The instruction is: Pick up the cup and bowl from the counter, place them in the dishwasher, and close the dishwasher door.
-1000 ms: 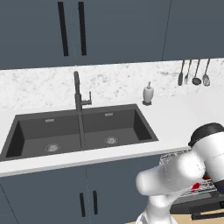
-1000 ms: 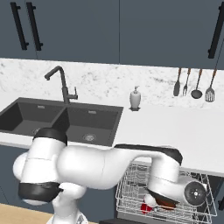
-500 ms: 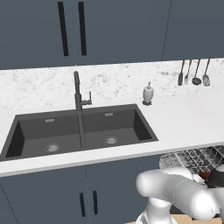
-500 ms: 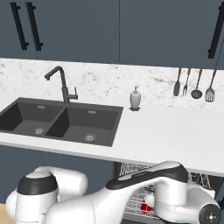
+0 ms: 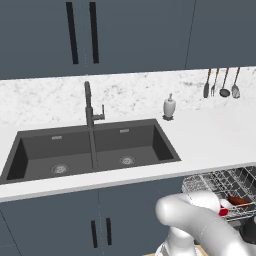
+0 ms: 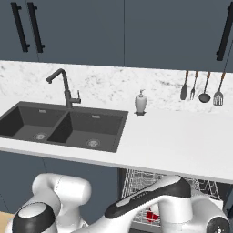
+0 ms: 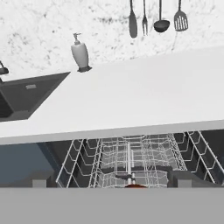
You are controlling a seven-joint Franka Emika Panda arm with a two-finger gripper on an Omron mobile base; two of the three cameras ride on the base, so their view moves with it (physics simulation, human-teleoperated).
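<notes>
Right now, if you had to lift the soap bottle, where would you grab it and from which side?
Probably the round body of the soap bottle, below the thin pump neck, coming in level from the open counter side. It stands upright near the wall, and the pump top looks too slim to pinch.

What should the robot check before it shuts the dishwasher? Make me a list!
1. Cup in the rack: ok, a red piece shows among the wires.
2. Bowl in the rack: ok, it lies beside the cup.
3. Nothing of the task left on the counter: ok, the soap bottle stands there.
4. Gripper free: ok, jaws open, nothing between the fingertips.
5. Rack pushed fully in: not ok, it sticks out under the counter edge.
6. Dishwasher door position: open.
</notes>
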